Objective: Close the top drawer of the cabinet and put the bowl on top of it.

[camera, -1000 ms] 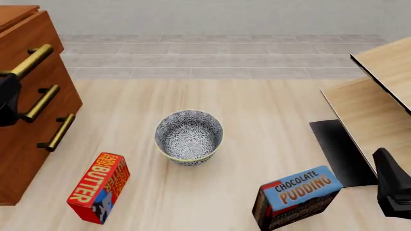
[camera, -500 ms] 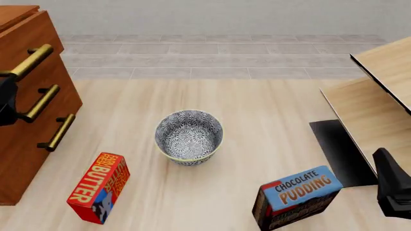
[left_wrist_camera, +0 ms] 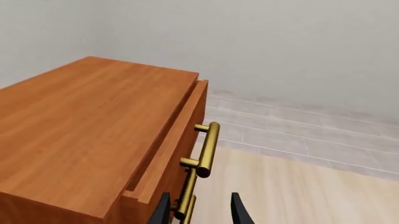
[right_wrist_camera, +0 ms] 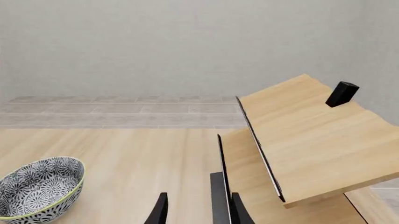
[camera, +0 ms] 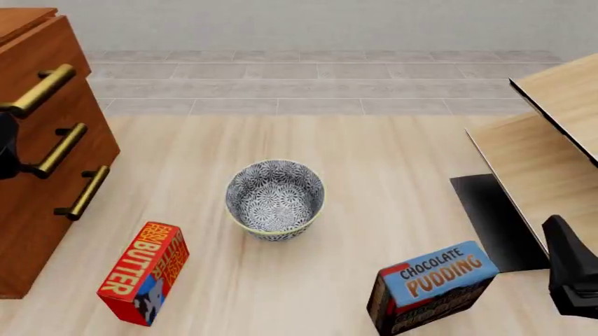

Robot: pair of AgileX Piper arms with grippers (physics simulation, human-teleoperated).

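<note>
**Top drawer a little open, bowl on the table**

The cabinet (camera: pixel 38 140) stood at the left edge of the front view, and its top drawer (left_wrist_camera: pixel 171 149) was pulled out only a little: in the left wrist view a narrow dark gap ran between the drawer front and the cabinet top. The brass handle (left_wrist_camera: pixel 206 150) of this drawer was just ahead of the left gripper (left_wrist_camera: pixel 198 212), a little to one side of its fingers. Only the two dark fingertips (left_wrist_camera: pixel 238 212) were visible, with a moderate gap between them and nothing held. In the front view the left arm (camera: pixel 5 148) was only a dark shape at the left border, beside the drawer fronts.

The bowl (camera: pixel 276 199) stood upright on the light wooden table (camera: pixel 374 161), near the middle, well apart from the cabinet. A red butter box (camera: pixel 142 273) lay in front of it to the left, and a chocolate pudding box (camera: pixel 430 287) stood to the right.

The right gripper (right_wrist_camera: pixel 194 210) was also parted moderately and empty, near the pale wooden furniture (right_wrist_camera: pixel 305 135). A small black block (right_wrist_camera: pixel 341 93) sat on that furniture.
</note>
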